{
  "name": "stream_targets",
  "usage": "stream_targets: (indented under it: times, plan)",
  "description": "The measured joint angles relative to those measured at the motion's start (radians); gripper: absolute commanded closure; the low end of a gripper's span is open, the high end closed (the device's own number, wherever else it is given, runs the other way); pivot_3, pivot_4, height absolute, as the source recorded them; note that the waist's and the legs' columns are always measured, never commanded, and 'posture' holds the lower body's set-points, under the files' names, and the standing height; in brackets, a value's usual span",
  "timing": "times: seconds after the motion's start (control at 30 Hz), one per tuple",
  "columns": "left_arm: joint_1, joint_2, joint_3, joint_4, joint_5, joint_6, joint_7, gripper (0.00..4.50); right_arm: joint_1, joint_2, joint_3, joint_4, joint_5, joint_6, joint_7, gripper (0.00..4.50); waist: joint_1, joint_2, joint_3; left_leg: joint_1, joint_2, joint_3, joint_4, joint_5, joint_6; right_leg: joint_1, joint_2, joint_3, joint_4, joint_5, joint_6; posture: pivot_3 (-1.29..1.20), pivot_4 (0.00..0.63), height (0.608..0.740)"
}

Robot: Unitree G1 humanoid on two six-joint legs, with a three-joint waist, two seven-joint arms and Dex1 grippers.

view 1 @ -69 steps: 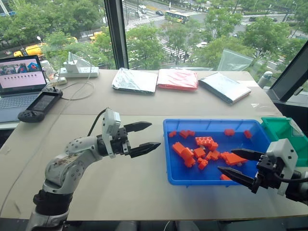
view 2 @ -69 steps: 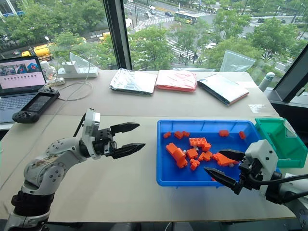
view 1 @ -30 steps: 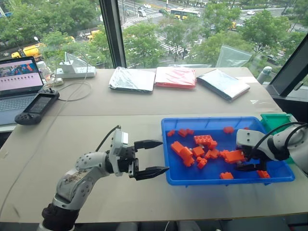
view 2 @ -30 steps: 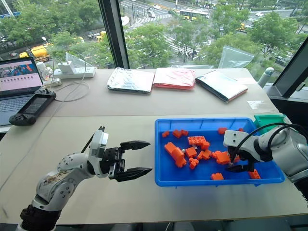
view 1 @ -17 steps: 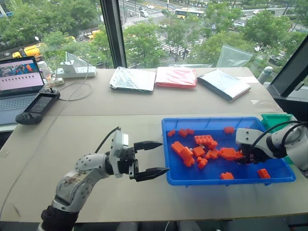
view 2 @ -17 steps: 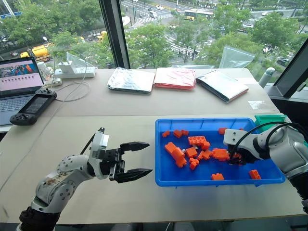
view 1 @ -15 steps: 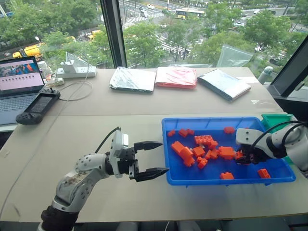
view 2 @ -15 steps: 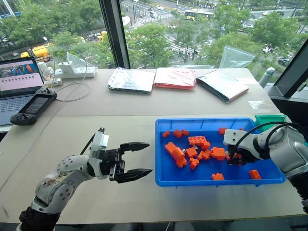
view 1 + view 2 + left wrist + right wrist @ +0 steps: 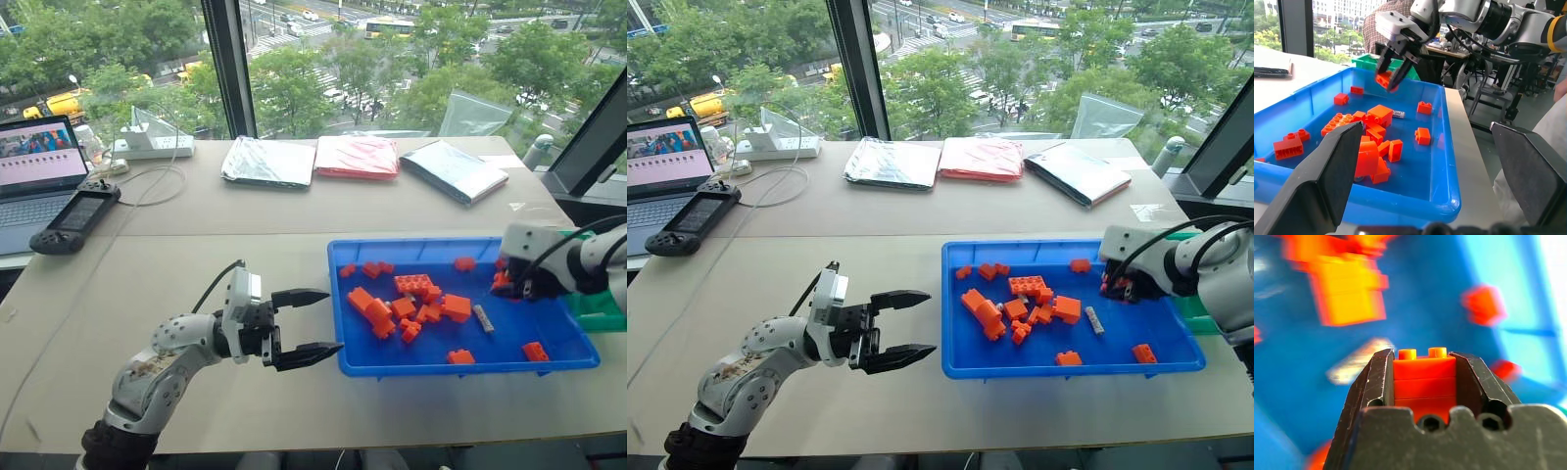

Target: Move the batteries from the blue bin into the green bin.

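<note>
- Orange plastic sits between the fingers of the right gripper (image 9: 1392,74): a small orange brick (image 9: 1424,382), clamped on both sides, studs pointing away from the wrist.
- That gripper hangs above the floor of the blue bin (image 9: 563,357), at the bin's right end, its brick clear of everything beneath it.
- Just below and a little toward the robot from the claw lies one battery (image 9: 484,318), a short silver-grey cylinder flat on the blue floor, apart from the bricks around it.
- Beside the battery, on the side away from the claw, stands a square orange block (image 9: 456,307); beyond that a loose heap of orange bricks (image 9: 392,311) fills the bin's middle and left part.
- Single bricks lie near the bin's front wall, closer to the robot than the claw, and several more near the far wall.
- Directly past the claw to the right, the green bin (image 9: 598,311) stands just beside the blue bin's right end, partly hidden by the right arm.
- Well apart from the claw, off the bin's left end, the left gripper (image 9: 307,322) hovers over the tan table (image 9: 147,264) with its fingers spread wide and nothing between them, tips pointing at the bin's left wall.
- Far across the table lie three flat pouches (image 9: 358,160); at the far left corner, a laptop (image 9: 39,171) and a black handheld controller (image 9: 73,217).
</note>
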State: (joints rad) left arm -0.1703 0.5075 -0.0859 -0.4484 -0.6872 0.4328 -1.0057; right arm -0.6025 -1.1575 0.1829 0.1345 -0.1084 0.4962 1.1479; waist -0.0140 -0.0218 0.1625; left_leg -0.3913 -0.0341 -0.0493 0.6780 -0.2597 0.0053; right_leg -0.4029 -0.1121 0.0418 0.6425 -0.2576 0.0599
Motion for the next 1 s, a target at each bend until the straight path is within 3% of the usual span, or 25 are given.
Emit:
stream_targets:
  times: [0.07,0.13,0.33,0.47,0.53,0.67,0.73,0.83,1.0]
  plan:
    - [-0.006,-0.003,-0.006,-0.003,0.004,0.000,0.007,0.00,-0.053,0.072,0.012,0.091,-0.040,0.010,-0.070,3.04,-0.002,0.000,0.000,0.000,0.000,0.000,0.000,0.000,0.000,-0.001,0.000,0.001,0.000,0.000,0.000,0.00,0.150,0.740]
    - [-0.007,-0.003,-0.008,-0.009,0.005,0.000,0.012,0.00,-0.082,0.131,0.029,0.161,-0.064,0.015,-0.124,2.04,-0.001,0.000,0.000,-0.001,0.000,0.000,0.000,0.000,0.000,-0.001,0.000,0.001,0.001,0.000,0.000,0.00,0.150,0.740]
    - [-0.009,-0.003,-0.010,-0.013,0.006,0.000,0.017,0.00,-0.132,0.183,0.021,0.269,-0.075,0.013,-0.210,0.06,0.004,0.001,0.000,-0.003,-0.001,0.000,0.000,0.000,0.000,-0.003,-0.001,0.000,0.000,0.000,0.000,0.00,0.150,0.740]
    - [-0.007,-0.003,-0.011,-0.018,0.006,0.000,0.031,0.00,-0.111,0.161,-0.004,0.232,-0.072,0.030,-0.213,0.02,0.003,0.001,0.000,-0.003,-0.001,0.000,0.000,0.000,0.000,-0.003,-0.001,0.000,0.000,0.000,0.000,0.00,0.150,0.740]
    - [-0.005,-0.004,-0.013,-0.025,0.006,0.001,0.037,0.00,-0.049,0.124,-0.057,0.120,-0.046,0.102,-0.195,0.02,0.005,0.001,0.000,-0.004,-0.001,0.000,0.000,0.000,0.000,-0.003,-0.001,0.000,0.000,0.000,0.000,0.00,0.150,0.740]
    - [0.007,-0.001,-0.013,-0.034,0.007,0.002,0.049,0.00,0.107,0.068,-0.178,-0.112,0.043,0.247,-0.136,0.02,0.005,0.001,0.000,-0.004,0.000,-0.001,0.000,0.000,0.000,-0.002,-0.001,0.000,0.000,0.000,0.000,0.00,0.150,0.740]
    - [0.017,0.001,-0.011,-0.042,0.007,0.003,0.054,0.00,0.257,0.040,-0.242,-0.263,0.102,0.329,-0.093,0.02,0.008,0.001,0.000,-0.004,0.000,-0.001,0.000,0.000,0.000,-0.002,0.000,-0.001,0.000,0.000,0.000,0.00,0.150,0.740]
    - [0.018,0.005,-0.012,-0.048,0.006,0.006,0.055,0.00,0.365,0.069,-0.306,-0.396,0.169,0.449,-0.090,0.02,0.006,0.001,0.000,-0.003,0.000,-0.001,0.001,0.000,0.000,-0.001,0.000,0.000,0.000,0.000,0.000,0.00,0.150,0.740]
    - [0.018,0.008,-0.012,-0.048,0.004,0.008,0.055,0.00,0.390,0.097,-0.335,-0.469,0.213,0.547,-0.150,0.02,0.002,0.001,0.000,-0.001,0.000,-0.001,0.001,0.000,0.000,0.000,0.000,0.000,0.002,0.000,0.000,0.00,0.150,0.740]
